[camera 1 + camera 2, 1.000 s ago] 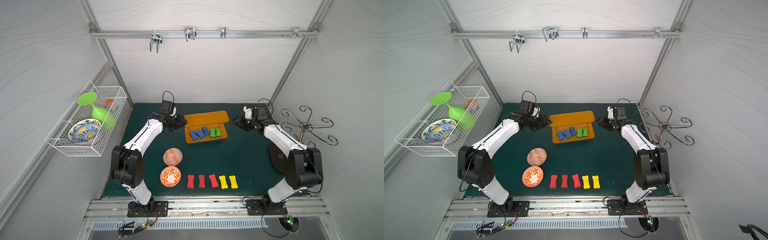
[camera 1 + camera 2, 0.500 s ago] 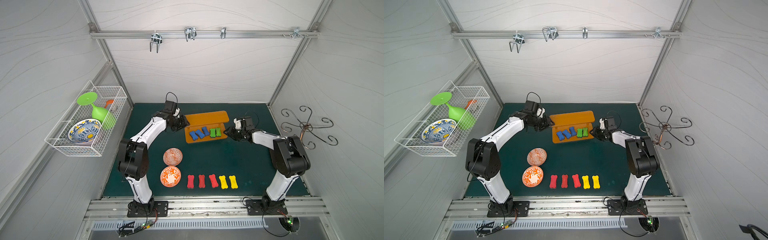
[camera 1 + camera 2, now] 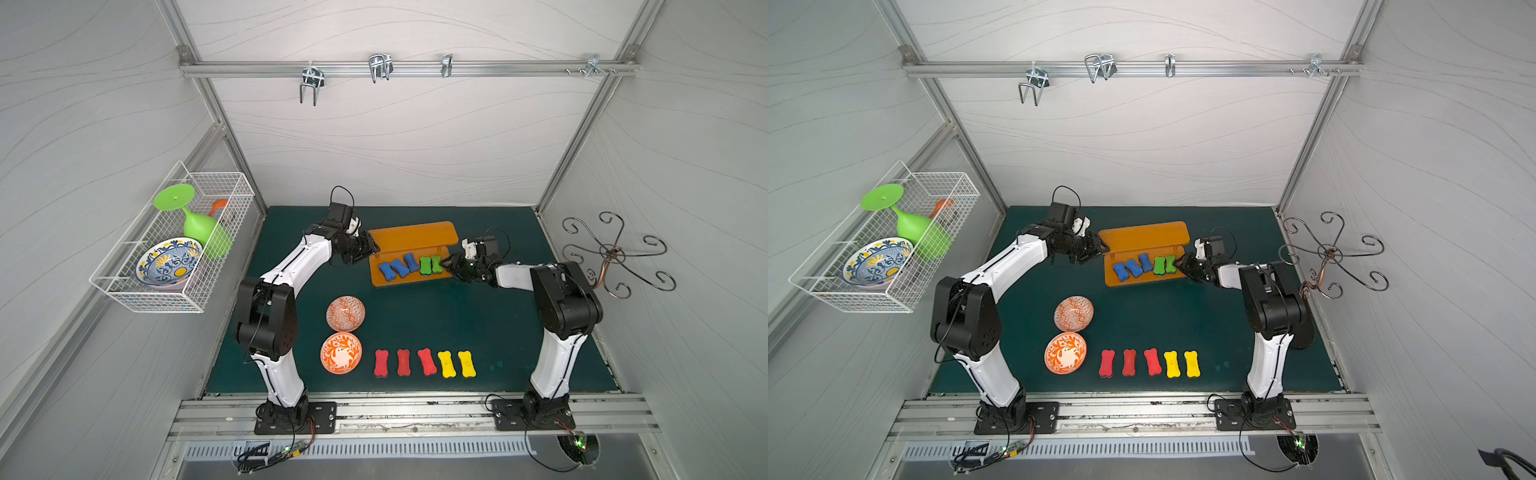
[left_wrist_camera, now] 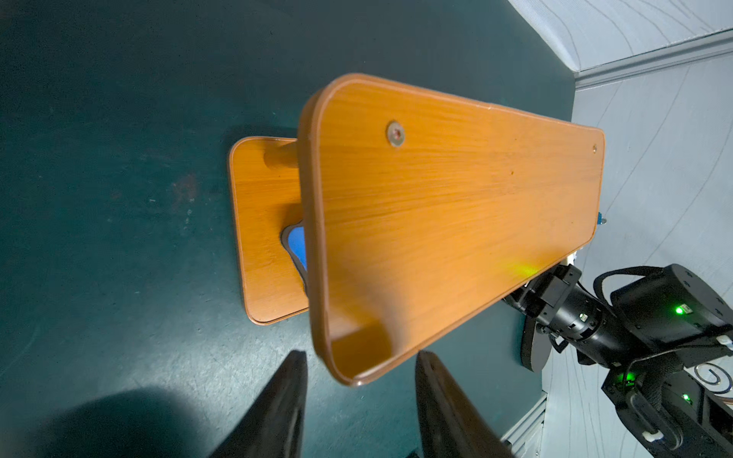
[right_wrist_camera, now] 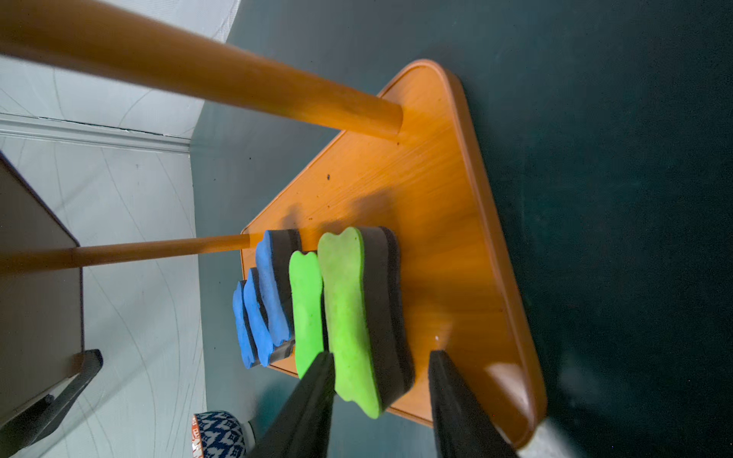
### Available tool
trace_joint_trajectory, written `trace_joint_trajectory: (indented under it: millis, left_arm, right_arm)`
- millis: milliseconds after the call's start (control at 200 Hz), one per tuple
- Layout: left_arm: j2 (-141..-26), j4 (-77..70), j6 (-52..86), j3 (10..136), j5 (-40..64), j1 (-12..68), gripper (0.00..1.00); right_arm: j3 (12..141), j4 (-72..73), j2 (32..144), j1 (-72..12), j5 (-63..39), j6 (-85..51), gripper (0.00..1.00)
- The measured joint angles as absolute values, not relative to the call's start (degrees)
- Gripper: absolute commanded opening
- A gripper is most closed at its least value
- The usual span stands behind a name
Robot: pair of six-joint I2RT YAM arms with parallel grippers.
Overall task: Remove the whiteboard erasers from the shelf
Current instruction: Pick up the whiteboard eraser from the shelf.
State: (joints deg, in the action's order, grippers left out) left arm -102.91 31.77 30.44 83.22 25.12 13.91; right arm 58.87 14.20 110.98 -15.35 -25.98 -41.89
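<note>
The orange shelf (image 3: 415, 237) stands at the back of the mat. On its lower board (image 5: 448, 222) lie three blue whiteboard erasers (image 3: 400, 267) and two green ones (image 3: 430, 264). Three red erasers (image 3: 403, 362) and two yellow ones (image 3: 456, 364) lie in a row on the mat near the front. My left gripper (image 4: 359, 353) is open at the shelf's left end, its fingers either side of the top board's corner (image 4: 349, 376). My right gripper (image 5: 378, 353) is open at the right end, straddling the outermost green eraser (image 5: 349, 317); a gap shows at its felt side.
Two orange patterned bowls (image 3: 345, 313) (image 3: 340, 353) sit on the mat left of the red erasers. A white wire basket (image 3: 174, 266) with a green goblet and a blue bowl hangs on the left wall. A metal scroll stand (image 3: 611, 253) is at the right.
Both arms have reached in toward the shelf. The left gripper edged slightly further in at its left end. The right gripper dropped to the lower board's right end, around the green eraser.
</note>
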Motion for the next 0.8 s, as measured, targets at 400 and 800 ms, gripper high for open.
trace_joint_trajectory:
  millis: [400,800]
  left_arm:
    - [-102.91,31.33,30.46,82.78,25.82,13.91,0.45]
    - [-102.91,30.92,30.59,82.37,26.44,13.52,0.44]
  right_arm:
    - [60.23,14.59,112.84,-15.77,-25.56,-37.91,0.39]
    - [61.12,14.04,113.51,-17.06,-24.25,-33.69,0.14]
